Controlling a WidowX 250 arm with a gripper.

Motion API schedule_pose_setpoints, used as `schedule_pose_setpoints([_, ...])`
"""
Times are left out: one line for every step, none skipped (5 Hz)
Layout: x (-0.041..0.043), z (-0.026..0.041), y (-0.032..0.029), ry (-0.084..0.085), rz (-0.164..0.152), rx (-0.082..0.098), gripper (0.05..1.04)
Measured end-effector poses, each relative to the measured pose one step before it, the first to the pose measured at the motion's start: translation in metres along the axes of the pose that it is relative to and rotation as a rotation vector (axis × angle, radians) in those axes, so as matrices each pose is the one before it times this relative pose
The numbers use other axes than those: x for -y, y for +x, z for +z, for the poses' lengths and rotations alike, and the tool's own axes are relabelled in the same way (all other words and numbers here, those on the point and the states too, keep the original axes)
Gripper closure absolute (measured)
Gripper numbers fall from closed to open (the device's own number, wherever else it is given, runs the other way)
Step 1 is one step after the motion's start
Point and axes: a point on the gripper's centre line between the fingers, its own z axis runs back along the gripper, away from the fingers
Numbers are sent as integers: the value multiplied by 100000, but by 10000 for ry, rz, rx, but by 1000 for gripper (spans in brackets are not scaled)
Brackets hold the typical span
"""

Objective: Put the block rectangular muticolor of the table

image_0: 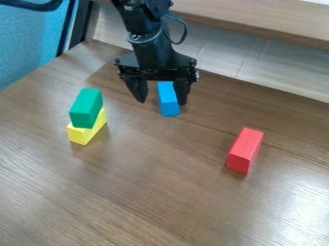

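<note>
Four blocks make up the set, each of a single colour: one blue block (168,99), one red block (245,150), one green block (86,108) and one yellow block (87,128). Three rest directly on the one desk (147,182); the fourth, the green block, lies on top of the yellow block, making one stack of two at the left of the view. The red block lies alone at the right, nearer the camera than the blue block.

One gripper (162,103) hangs from the single black arm (146,38) at the top of the view, pointing down, its two fingers spread wide. The blue block shows between them, close to the finger on the view's right, with a wider gap to the other. One black cable (184,31) loops beside the arm.
</note>
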Motion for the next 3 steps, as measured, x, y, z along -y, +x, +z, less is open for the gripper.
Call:
schedule_pose_setpoints([-114,-704,-480,50,31,-272,83])
schedule_pose_setpoints([-444,-566,-677,0,110,-540,83])
schedule_pose_setpoints([-549,-14,95,-13,138,-34,83])
